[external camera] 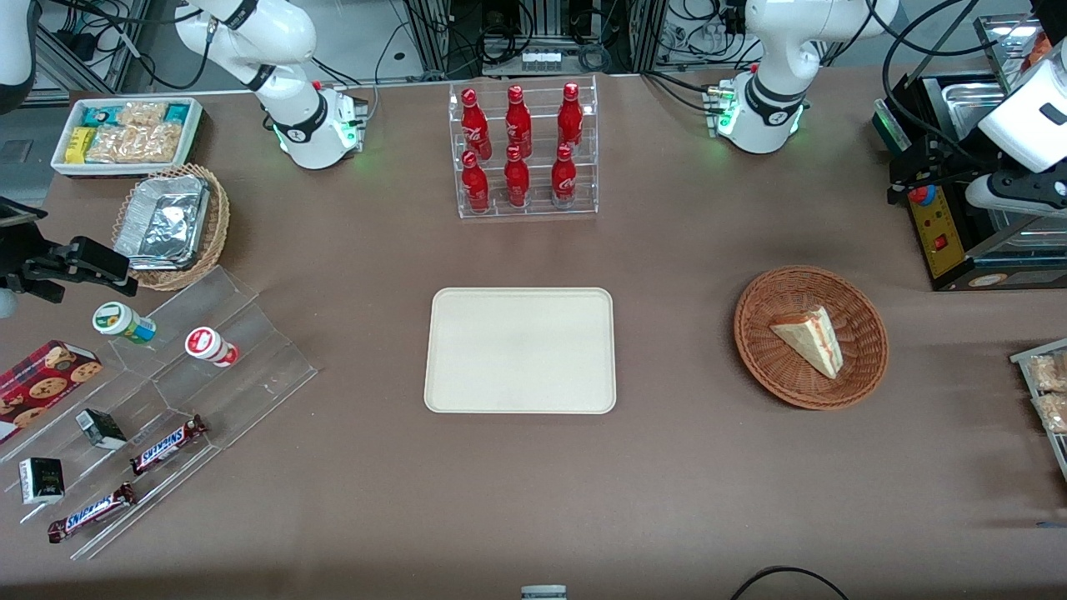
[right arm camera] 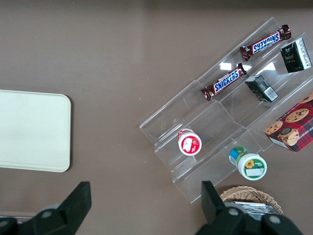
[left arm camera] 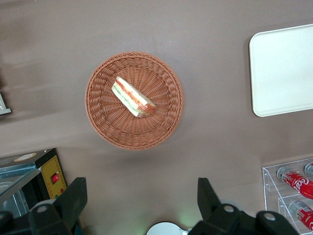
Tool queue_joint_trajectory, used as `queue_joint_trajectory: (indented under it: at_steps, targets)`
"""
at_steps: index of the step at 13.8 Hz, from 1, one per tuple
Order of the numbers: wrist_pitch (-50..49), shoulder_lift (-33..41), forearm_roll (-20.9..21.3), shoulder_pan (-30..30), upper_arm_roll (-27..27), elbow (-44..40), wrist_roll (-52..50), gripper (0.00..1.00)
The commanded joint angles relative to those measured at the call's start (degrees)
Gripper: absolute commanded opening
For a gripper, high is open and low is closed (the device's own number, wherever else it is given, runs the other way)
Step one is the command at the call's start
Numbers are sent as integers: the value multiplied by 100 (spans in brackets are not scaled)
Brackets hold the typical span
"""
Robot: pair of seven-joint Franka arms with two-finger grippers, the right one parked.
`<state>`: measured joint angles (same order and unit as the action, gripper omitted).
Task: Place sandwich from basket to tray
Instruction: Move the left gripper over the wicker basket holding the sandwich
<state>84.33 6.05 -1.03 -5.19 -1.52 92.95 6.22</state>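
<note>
While my front camera catches the working arm's white links and black gripper at the table's end, the left wrist view gives me the gripper (left arm camera: 142,205), fingers spread wide and empty, high above the table. Under it the sandwich (left arm camera: 133,96) lies in the basket (left arm camera: 105,122), red and green filling showing; from the front I see mostly pale bread. The tray (external camera: 467,392) sits bare, well apart.

table (external camera: 350,500): smooth brown top | farther edge: metal racks (external camera: 533,33), cables | lighting: even
</note>
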Motion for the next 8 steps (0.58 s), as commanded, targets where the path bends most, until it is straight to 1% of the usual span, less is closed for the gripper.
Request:
queue_joint_trajectory:
  at_steps: [1,3,4,5,6,8]
  targets:
    - [-31,37,33,-78,-76,4,-112,100]
    - [39,-190,147,-69,-103,-40,-130,100]
    - [101,-383,356,-69,-103,-48,-200,100]
    - [154,-603,498,-61,-103,-40,-583,100]
    - [337,-823,534,-61,-103,-31,-1179,100]
    - [811,-1113,438,-52,-103,144,-2243,100]
